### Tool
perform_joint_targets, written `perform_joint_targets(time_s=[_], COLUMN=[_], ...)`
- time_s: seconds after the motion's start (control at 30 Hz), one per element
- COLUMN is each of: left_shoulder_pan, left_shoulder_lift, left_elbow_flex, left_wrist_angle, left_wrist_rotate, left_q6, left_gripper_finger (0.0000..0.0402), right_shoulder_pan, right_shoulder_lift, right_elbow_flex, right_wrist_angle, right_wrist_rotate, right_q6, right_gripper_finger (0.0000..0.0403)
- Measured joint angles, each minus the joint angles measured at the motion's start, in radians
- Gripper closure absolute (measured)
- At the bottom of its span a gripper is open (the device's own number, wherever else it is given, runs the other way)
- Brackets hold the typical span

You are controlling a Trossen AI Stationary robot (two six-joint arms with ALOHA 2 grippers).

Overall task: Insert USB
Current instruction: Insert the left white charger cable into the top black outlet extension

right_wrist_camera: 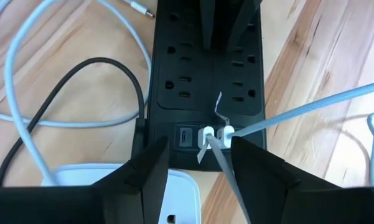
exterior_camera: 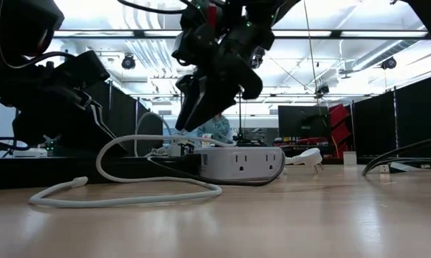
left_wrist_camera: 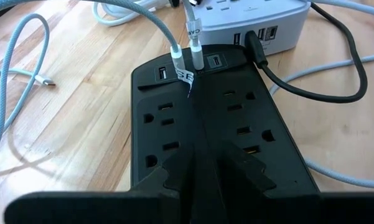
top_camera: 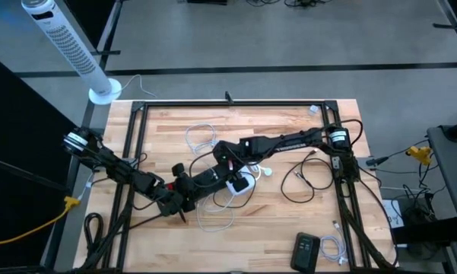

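Black power strip (left_wrist_camera: 211, 124) at mid-table, left gripper (left_wrist_camera: 202, 168) clamped on its near end, right gripper (right_wrist_camera: 199, 158) closing over two white USB plugs (right_wrist_camera: 215, 134) in its far end

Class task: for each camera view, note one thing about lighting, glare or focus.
High view: even light on the wooden table, soft shadows. Low view: bright ceiling lights glare behind, leaving the right pincer in silhouette; the near tabletop blurs. Left wrist view: soft sheen on the black power strip. Right wrist view: near fingers are out of focus.
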Motion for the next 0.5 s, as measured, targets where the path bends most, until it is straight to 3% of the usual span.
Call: perform_joint_targets(time_s=[0.5], left_shoulder_pan=[0.000], left_shoulder_lift=[0.000], left_elbow_flex=[0.000], left_wrist_angle=[0.000], left_wrist_rotate=[0.007], left_q6=[-0.012], left_gripper_finger=[0.0338], right_shoulder_pan=[-0.015], right_shoulder_lift=[0.001], right_elbow_flex=[-0.073], right_wrist_angle=[0.162], right_wrist_rotate=[0.011], right_q6=[0.058], right_gripper_finger=[0.0292])
